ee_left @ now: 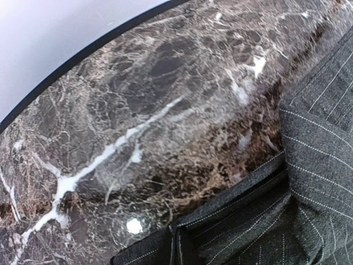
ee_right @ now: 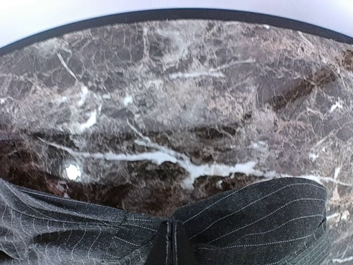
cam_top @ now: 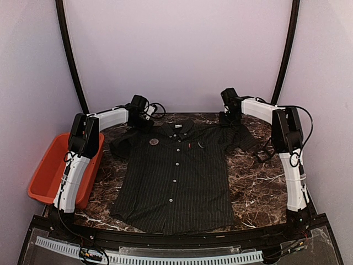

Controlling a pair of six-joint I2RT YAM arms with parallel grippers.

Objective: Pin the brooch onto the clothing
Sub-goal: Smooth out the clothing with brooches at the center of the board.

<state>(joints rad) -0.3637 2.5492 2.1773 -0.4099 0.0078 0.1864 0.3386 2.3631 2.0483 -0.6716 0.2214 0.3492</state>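
Note:
The clothing [cam_top: 176, 176], a dark pinstriped short-sleeved shirt with white buttons and a tiny red tag [cam_top: 188, 145], lies flat on the marble table, collar at the far side. A small round brooch [cam_top: 154, 142] rests on its chest, left of the buttons. My left gripper [cam_top: 143, 122] is at the shirt's left shoulder. In the left wrist view the cloth [ee_left: 259, 221] is pinched into a ridge at the bottom edge. My right gripper [cam_top: 228, 118] is at the right shoulder, with the cloth [ee_right: 248, 221] pinched the same way. The fingertips show at the bottom edge of both wrist views.
An orange bin [cam_top: 47, 171] stands at the table's left edge beside the left arm. A small black frame-like object [cam_top: 265, 153] lies right of the shirt near the right arm. The shirt's left sleeve [cam_top: 122, 146] is bunched up. The black table rim [ee_right: 165, 15] curves close behind.

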